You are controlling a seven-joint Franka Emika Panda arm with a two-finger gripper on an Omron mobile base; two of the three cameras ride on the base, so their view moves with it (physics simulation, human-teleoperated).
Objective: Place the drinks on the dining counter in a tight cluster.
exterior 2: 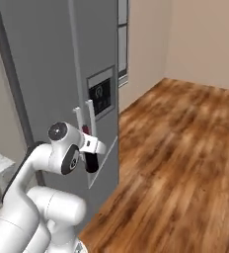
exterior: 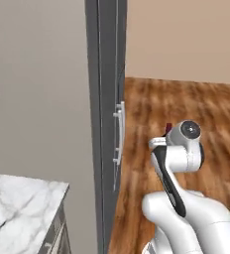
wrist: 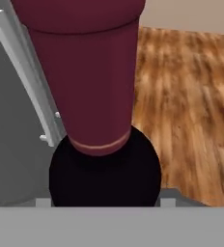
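A dark wine bottle (wrist: 104,178) with a maroon foil neck (wrist: 90,77) stands right in front of the hand camera and reaches up out of the picture. My gripper (exterior 2: 90,148) is shut on the wine bottle (exterior 2: 91,162), held in the air in front of the grey fridge door. In the left base view only the bottle's maroon top (exterior: 168,128) peeks out behind the wrist. The dining counter and the other drinks are out of view.
A tall grey fridge (exterior 2: 47,59) with white handles (exterior: 120,131) and a dispenser panel (exterior 2: 100,95) stands close ahead. A marble-topped cabinet corner (exterior: 18,203) lies at the lower left. Open wooden floor (exterior 2: 185,163) stretches to the right up to a beige wall.
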